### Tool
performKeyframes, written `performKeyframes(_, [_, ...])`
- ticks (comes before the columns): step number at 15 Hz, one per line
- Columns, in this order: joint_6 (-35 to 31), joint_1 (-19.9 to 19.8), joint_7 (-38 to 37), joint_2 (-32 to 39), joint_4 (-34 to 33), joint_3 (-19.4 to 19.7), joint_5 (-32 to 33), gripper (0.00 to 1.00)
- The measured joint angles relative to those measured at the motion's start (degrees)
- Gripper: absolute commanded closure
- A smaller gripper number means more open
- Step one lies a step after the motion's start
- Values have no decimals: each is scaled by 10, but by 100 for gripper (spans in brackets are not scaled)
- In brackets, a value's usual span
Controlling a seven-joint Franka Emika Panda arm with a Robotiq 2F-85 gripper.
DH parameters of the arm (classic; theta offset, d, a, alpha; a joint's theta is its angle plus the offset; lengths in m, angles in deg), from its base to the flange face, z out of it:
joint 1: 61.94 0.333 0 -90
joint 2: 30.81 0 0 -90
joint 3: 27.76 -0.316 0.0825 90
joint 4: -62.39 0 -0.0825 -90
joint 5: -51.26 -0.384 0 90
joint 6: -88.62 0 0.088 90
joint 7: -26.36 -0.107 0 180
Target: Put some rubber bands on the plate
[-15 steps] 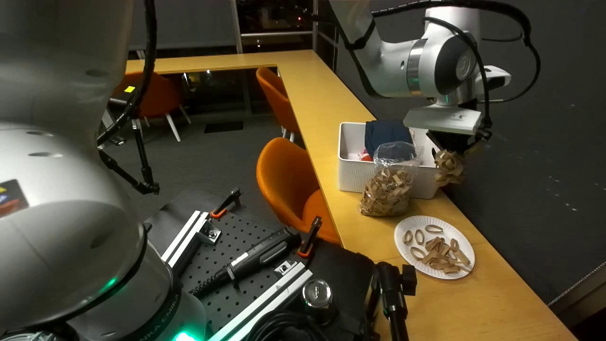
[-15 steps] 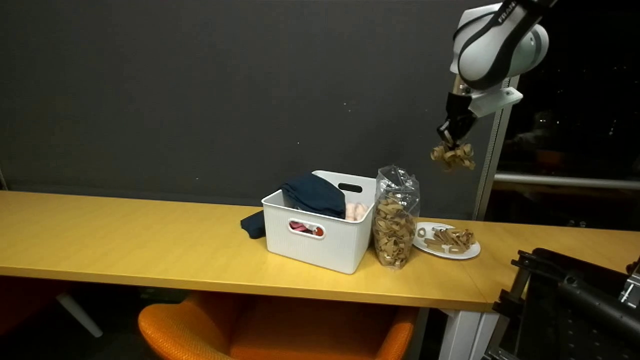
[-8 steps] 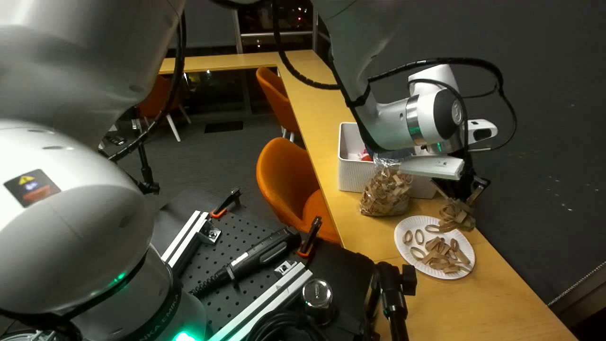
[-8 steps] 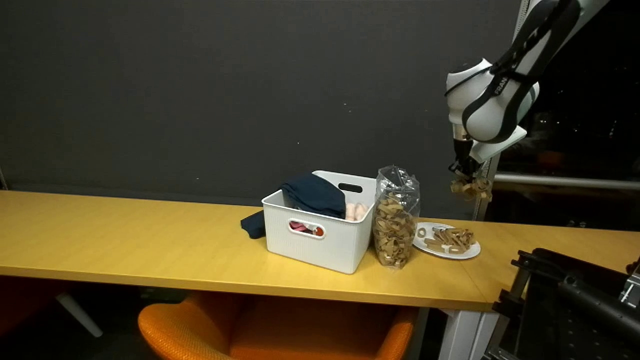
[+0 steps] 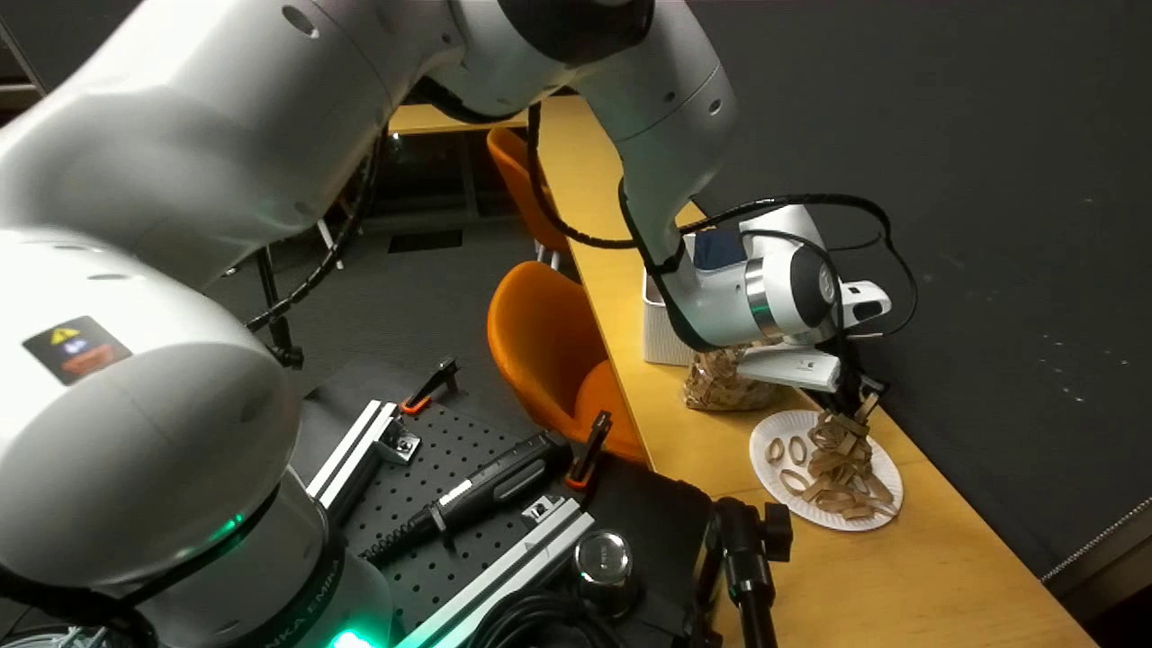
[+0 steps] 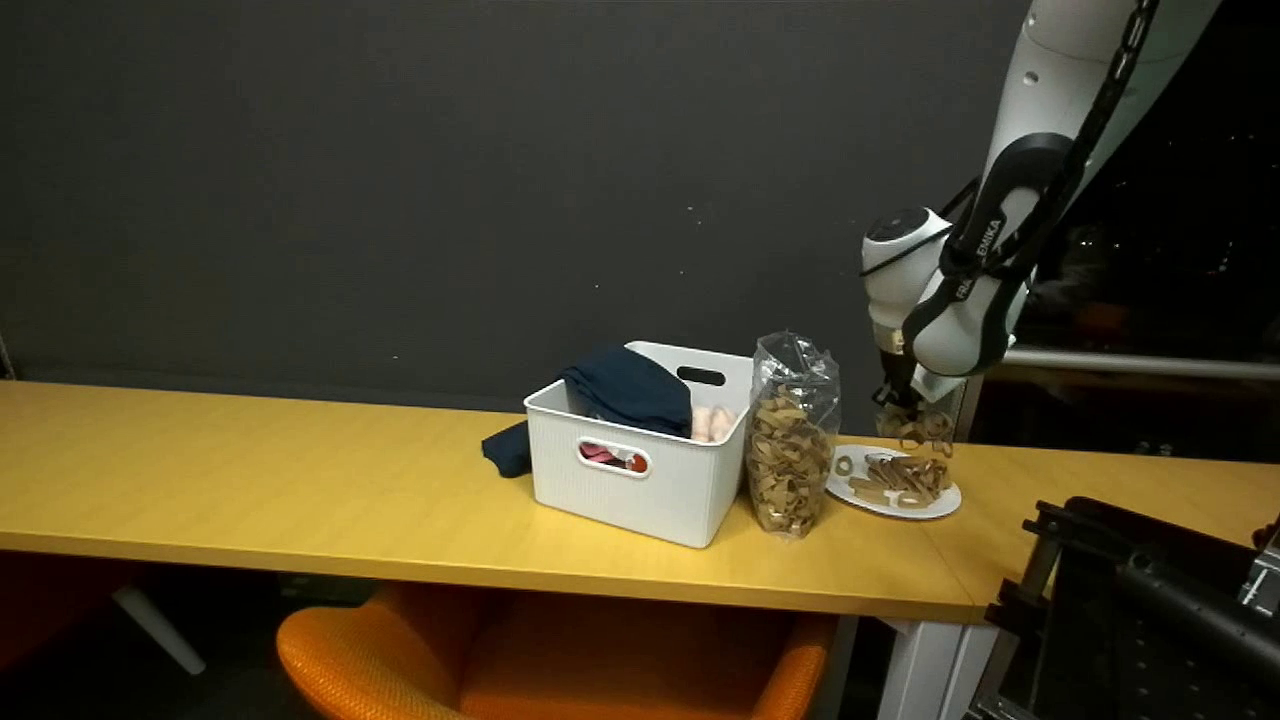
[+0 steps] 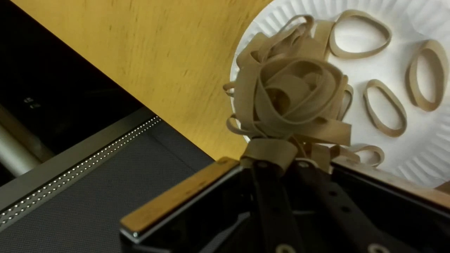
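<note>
Tabletop [image 7: 168, 66] and plate [image 7: 427, 135] below, jaws pinch rubber bands [image 7: 299, 93] — caught between them, bunched beneath.

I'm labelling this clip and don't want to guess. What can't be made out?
How many bands the pincer holds, wrist view: they overlap.
Plate, wrist view: cut off by the top and right edges.
Much of the box, in an exterior view: behind the arm.
What lies under the cloth, in an exterior view: the cloth hides it.
</note>
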Motion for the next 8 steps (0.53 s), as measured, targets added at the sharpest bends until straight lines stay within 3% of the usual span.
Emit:
performKeyframes(3, [-27, 0, 3, 30, -19, 2, -25, 56])
performKeyframes(8, [-44, 0, 17, 49, -33, 5, -67, 21])
